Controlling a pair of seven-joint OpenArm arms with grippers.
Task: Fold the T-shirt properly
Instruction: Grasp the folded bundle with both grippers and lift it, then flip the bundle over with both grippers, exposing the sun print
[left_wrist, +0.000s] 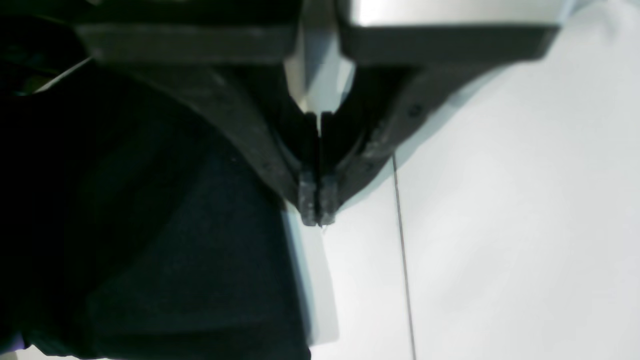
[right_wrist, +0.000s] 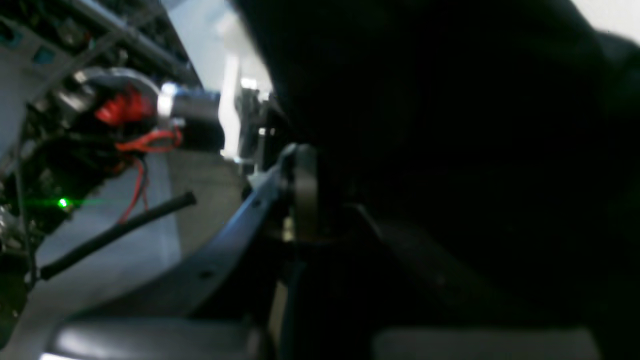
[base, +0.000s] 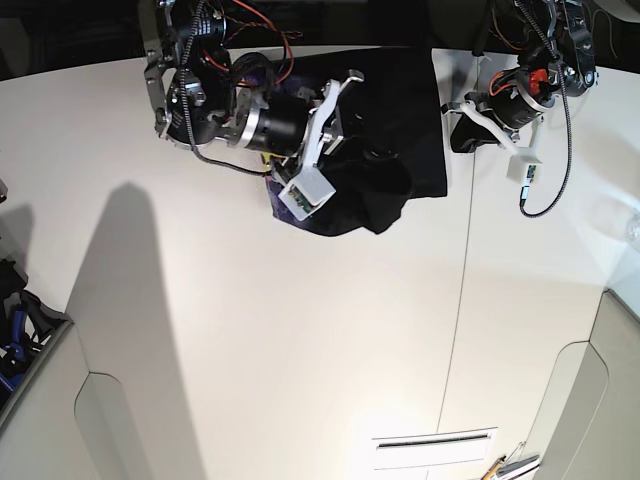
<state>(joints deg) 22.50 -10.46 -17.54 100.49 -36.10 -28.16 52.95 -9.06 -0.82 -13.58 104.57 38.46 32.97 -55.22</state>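
So up close on the left wrist cam, the left gripper (left_wrist: 316, 210) has its jaws pressed flat together with nothing between them, hanging well above the white table (left_wrist: 500, 225). The T-shirt (left_wrist: 150, 240) sits right beside it, its black edge just next to the fingertips but not pinched as far as I can see. A thin seam in the table (left_wrist: 402, 260) runs past on the other side of the tips.

The right wrist cam is mostly black cloth. The right gripper (right_wrist: 320, 200) is buried in the T-shirt (right_wrist: 450, 125), and the jaws look nearly closed on the fabric, though it's blurry and dark.

Further back in the base view, the T-shirt (base: 395, 130) is a bunched black heap at the far edge of the table (base: 250, 350), a bit of purple print peeking out under the right gripper (base: 345, 125). The left gripper (base: 458, 135) sits just off the shirt's other edge.
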